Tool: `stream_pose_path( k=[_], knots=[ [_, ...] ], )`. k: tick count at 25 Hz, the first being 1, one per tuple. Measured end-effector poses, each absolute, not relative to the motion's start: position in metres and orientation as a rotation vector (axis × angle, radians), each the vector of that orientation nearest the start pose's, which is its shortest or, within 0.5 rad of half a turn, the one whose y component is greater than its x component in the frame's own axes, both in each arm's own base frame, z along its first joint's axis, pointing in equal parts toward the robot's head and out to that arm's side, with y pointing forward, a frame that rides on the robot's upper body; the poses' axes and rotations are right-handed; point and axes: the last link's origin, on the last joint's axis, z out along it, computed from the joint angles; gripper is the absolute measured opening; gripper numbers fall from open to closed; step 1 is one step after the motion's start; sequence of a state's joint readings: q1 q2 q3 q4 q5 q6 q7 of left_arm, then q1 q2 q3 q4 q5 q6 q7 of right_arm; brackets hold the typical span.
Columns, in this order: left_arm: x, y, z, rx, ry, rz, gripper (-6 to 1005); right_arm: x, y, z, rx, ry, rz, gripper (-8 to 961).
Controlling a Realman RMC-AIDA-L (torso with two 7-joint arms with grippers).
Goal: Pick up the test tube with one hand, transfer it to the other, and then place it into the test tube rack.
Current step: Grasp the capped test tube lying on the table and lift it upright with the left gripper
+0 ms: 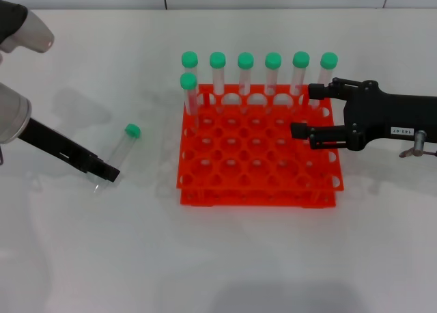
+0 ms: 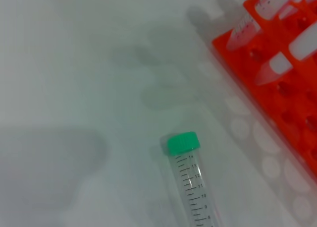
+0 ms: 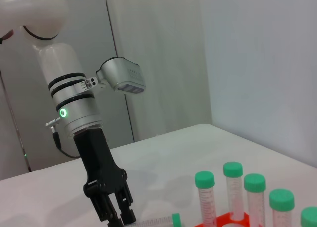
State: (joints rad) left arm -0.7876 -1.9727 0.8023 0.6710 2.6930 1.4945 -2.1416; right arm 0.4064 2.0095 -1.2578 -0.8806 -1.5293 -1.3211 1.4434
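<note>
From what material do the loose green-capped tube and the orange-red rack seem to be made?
The loose slim clear tube with round green cap looks like transparent plastic, with printed graduations. The bright orange-red square rack seems moulded opaque plastic, slightly glossy.

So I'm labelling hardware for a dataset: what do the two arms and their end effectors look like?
The left end effector is plain black with two fingers, on a silver-grey cylindrical wrist with a green light ring and black bands, below a white arm. The right end effector is black with a small white printed label.
</note>
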Motion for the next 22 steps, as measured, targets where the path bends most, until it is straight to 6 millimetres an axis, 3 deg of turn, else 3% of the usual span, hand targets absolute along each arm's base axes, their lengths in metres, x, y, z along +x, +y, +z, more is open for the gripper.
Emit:
stream_pose_path(
  k=[14,22],
  knots=[
    [-0.2788,0.3795,0.0246,-2.604,-1.243,0.382,457,0.2211,0.3419,0.001,-2.707,0.41,0.715,869],
    [-0.2776,0.3793,0.023,-2.612,-1.236,0.385,402,0.221,0.3419,0.001,-2.707,0.409,0.715,869]
  ],
)
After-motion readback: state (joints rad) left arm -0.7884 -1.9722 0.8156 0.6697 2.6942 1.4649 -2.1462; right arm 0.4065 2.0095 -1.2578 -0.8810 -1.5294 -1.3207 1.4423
